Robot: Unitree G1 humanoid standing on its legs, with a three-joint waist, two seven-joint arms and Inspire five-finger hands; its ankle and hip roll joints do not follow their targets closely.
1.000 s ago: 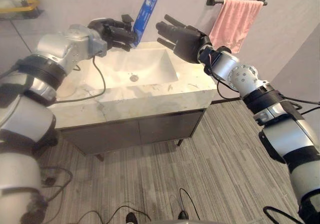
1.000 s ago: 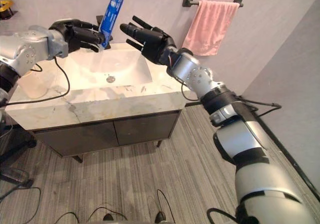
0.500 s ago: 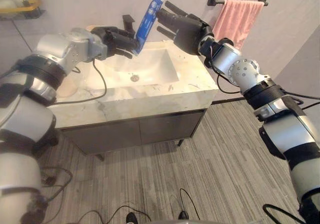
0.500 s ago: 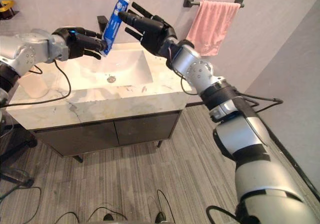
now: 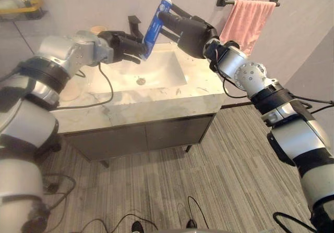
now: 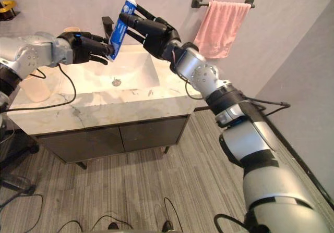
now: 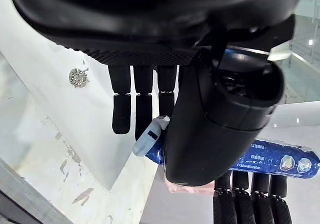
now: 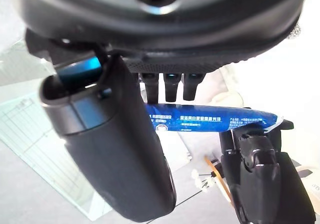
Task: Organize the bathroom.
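Upper centre of the frame, your left robot hand [image 5: 119,41] pinches the tail of the toothpaste tube [image 5: 155,21] above the sink [image 5: 151,71]. Your right robot hand [image 5: 189,31], spread a second ago, has now reached its body, so the handover looks underway. The tube is blue, white-capped and tilted.

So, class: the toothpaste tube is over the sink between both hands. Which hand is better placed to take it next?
Right, probably. The right hand reaches around the toothpaste tube's middle with extended fingers, while the left hand pinches just its lower end above the sink.

Glossy plastic toothpaste tube [image 5: 155,22], polished marble counter [image 5: 156,95], pink cloth towel [image 5: 241,22]
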